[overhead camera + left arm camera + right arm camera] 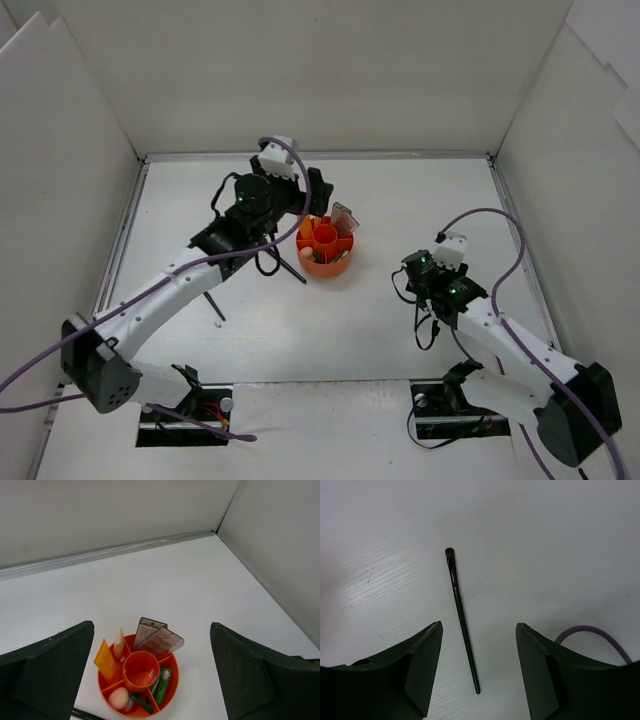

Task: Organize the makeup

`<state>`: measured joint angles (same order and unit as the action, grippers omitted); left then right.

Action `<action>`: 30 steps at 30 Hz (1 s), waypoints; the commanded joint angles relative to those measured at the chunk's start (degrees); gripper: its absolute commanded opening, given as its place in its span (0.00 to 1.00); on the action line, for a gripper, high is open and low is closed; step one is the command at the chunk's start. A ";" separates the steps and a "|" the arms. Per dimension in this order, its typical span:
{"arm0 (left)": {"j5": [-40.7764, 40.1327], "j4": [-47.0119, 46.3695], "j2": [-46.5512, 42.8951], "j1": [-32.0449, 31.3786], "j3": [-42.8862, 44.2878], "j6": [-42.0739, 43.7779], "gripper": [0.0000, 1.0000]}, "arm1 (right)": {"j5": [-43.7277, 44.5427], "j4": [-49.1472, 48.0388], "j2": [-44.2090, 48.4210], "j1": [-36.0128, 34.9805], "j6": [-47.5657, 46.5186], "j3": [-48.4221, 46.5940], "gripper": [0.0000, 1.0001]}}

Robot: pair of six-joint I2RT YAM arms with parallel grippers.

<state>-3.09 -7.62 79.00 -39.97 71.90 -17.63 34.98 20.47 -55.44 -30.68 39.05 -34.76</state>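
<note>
The red-orange round holder (175,681) holds an orange tube (106,660), a beige stick (119,643), a brown-pink eyeshadow palette (161,640), a green tube (163,684), a beige sponge (118,697) and a dark green piece (142,703). Its middle cup (141,670) is empty. My left gripper (152,628) is open and empty, above and just behind the holder (322,268). My right gripper (479,626) is open over a thin black brush (461,620) lying on the table, the handle between the fingers, untouched. The right gripper (418,272) is to the right of the holder.
Another black brush (291,270) lies just left of the holder, and a third (211,305) lies further left with a small white bit (215,324) by it. A purple cable (592,632) loops to the right of my right gripper. White walls close in the table.
</note>
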 commanded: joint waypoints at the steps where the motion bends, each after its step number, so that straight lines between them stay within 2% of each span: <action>1: -6.21 16.29 -5.61 1.99 7.45 -6.43 0.97 | -4.48 -0.34 -7.90 2.63 1.12 -4.61 0.57; 3: -10.08 27.15 -6.84 4.62 9.13 -9.69 0.99 | -6.76 -0.52 -11.08 3.95 1.12 -6.44 0.57; 5: -10.10 31.94 -8.50 7.08 9.05 -13.39 0.99 | -8.51 -0.87 -15.12 4.83 0.60 -7.33 0.57; 10: -1.40 40.39 -12.64 14.91 4.49 -13.67 1.00 | -14.76 -1.83 -22.50 9.66 -3.35 -10.32 0.55; 15: 6.69 46.88 -16.68 20.18 2.90 -8.04 1.00 | -23.46 -3.06 -27.17 14.49 -6.26 -11.64 0.53; 21: 8.46 49.19 -22.13 25.72 2.11 -0.84 1.00 | -28.74 -4.03 -30.60 17.48 -9.25 -12.52 0.46; 25: 4.59 47.88 -24.59 27.57 -0.52 -1.62 0.99 | -31.37 -4.21 -32.97 18.98 -10.92 -13.66 0.41; 30: 8.45 43.39 -27.41 31.25 -6.06 -2.50 1.00 | -34.54 -4.03 -34.73 21.01 -12.59 -15.42 0.34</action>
<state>3.36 39.97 51.33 -10.61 67.26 -21.04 3.20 16.47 -89.84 -10.90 28.38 -47.40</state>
